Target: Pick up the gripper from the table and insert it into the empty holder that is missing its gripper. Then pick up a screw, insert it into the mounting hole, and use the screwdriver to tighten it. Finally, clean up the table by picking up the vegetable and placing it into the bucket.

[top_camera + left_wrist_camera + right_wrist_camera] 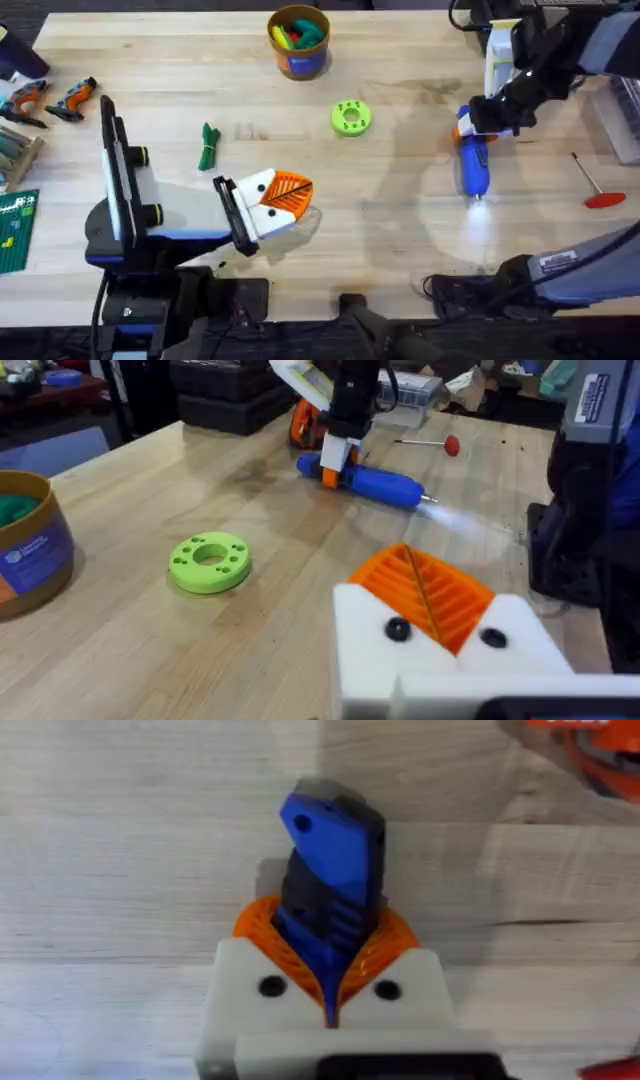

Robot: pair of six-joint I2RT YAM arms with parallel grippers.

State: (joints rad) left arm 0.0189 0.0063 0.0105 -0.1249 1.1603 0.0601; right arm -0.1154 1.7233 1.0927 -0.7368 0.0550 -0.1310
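Note:
The blue screwdriver lies on the table at the right, tip toward the front edge, its light glowing on the wood. My right gripper is shut on its rear end; in the right wrist view the orange pads clamp the screwdriver. My left gripper hovers at centre-front, its orange pads shut together with nothing between them. Both white holders carry pads and dark screw heads. The dark-green vegetable lies left of centre. The bucket stands at the back. A loose gripper piece is out of view.
A lime-green disc with holes lies between the bucket and the screwdriver. A thin red-handled tool rests at the far right. Orange tools and a green board sit at the left edge. Toy items fill the bucket.

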